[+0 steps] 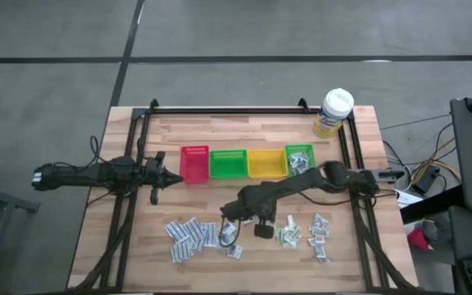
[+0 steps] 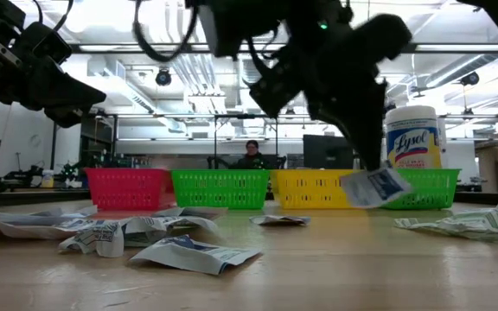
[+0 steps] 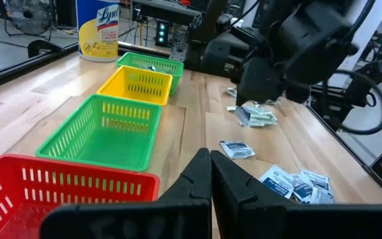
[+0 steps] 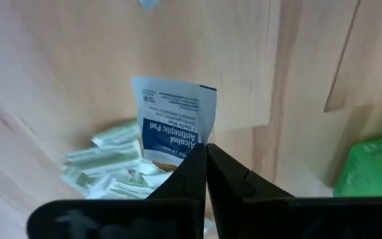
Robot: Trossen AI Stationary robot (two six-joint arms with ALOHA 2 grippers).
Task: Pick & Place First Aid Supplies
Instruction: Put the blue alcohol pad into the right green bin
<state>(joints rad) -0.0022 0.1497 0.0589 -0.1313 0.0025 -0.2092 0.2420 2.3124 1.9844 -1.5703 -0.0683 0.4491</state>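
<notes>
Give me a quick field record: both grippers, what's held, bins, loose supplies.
right gripper: shut on alcohol pad sachet, lifted above the table
left gripper: shut, empty, beside the red bin
bins: red, green bin, yellow bin, second green bin in a row; the last holds sachets
loose supplies: white-blue pile; pale green pile
wipes tub: back right corner
</notes>
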